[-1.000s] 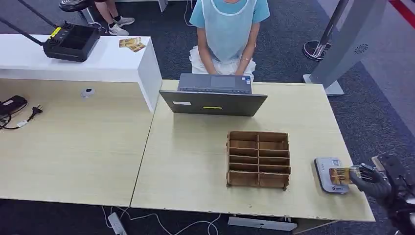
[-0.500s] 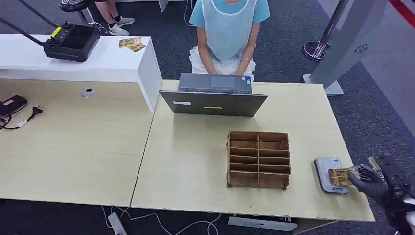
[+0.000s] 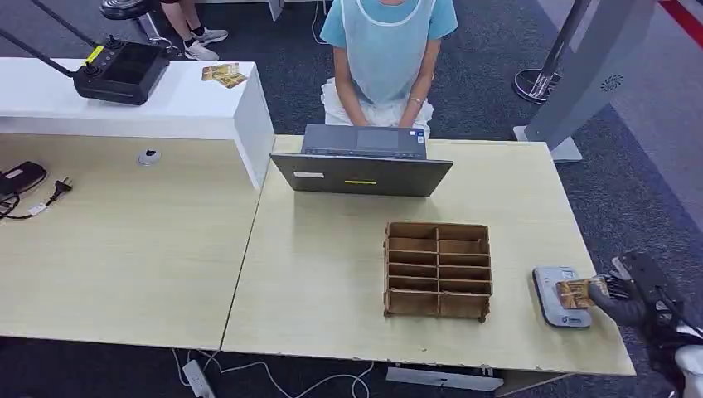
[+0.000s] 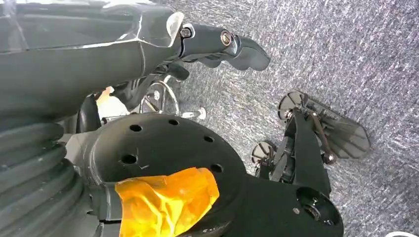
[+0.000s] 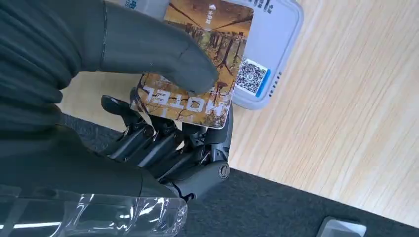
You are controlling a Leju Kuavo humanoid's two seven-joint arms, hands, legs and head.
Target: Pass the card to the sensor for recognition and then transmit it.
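My right hand [image 3: 620, 298] pinches a brown and gold hotel card [image 3: 572, 293] between thumb and fingers. It holds the card flat over the grey card sensor [image 3: 557, 280] near the table's right front corner. In the right wrist view the card [image 5: 207, 59] covers part of the sensor [image 5: 276, 44], and a QR code sticker shows beside it; whether card and sensor touch I cannot tell. The thumb [image 5: 153, 54] presses on the card's top face with the darker fingers [image 5: 163, 143] beneath. My left hand [image 4: 217, 44] hangs over grey carpet, fingers open with nothing in them.
A wooden slotted card box [image 3: 438, 269] stands left of the sensor. An open laptop [image 3: 362, 162] sits at the table's far edge, with a person [image 3: 385, 50] seated behind it. More cards [image 3: 224, 75] and a controller [image 3: 120, 70] lie on the white counter.
My right hand has barely moved, still holding the card over the sensor. Nothing else has moved.
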